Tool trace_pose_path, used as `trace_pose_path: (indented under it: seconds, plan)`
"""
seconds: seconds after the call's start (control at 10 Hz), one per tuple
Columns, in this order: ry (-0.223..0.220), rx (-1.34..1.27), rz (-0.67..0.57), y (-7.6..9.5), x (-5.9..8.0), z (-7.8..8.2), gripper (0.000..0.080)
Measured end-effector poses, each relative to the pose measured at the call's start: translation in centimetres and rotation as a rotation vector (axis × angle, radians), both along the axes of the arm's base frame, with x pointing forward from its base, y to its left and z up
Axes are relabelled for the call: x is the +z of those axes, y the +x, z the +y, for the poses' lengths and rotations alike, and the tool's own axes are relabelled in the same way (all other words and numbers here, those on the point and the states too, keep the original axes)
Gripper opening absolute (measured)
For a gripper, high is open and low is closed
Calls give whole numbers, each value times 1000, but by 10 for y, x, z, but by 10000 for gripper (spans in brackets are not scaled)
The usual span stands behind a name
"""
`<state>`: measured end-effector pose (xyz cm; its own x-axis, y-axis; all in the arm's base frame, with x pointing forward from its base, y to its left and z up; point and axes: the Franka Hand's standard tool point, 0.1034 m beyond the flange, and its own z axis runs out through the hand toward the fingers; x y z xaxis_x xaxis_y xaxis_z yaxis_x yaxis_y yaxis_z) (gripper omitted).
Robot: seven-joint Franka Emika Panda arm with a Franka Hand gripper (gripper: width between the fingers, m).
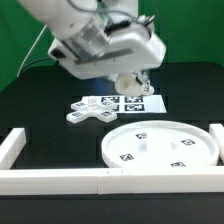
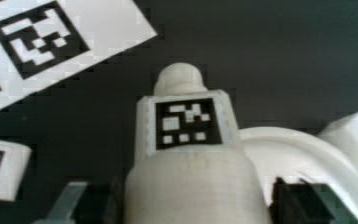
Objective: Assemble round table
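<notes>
One short leg (image 2: 185, 140) is clamped in the gripper (image 2: 194, 198) above the marker board (image 1: 150, 103), rounded end free, probably for fitting. Round top (image 1: 160, 145) and cross base (image 1: 88, 113) wait on the table (image 1: 40, 100).

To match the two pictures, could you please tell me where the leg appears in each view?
Exterior view: leg held in the gripper, just above the marker board, behind the disc.
Wrist view: leg fills the centre, its tag facing the camera.
Shared landmark: the marker board, close behind the leg.
</notes>
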<state>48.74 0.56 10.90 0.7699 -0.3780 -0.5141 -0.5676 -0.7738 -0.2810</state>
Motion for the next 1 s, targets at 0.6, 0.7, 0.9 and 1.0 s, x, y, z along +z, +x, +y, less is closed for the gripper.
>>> trace_pose_path:
  seconds: [0.6,0.7,0.9,1.0]
  plan:
    - [-280,73,-371,29,14,12,403]
    - [-325,140,-432,42,23,13,403]
    - [-420,230,-560,63,34,27,403]
    - [-437,209,-623,65,33,30,403]
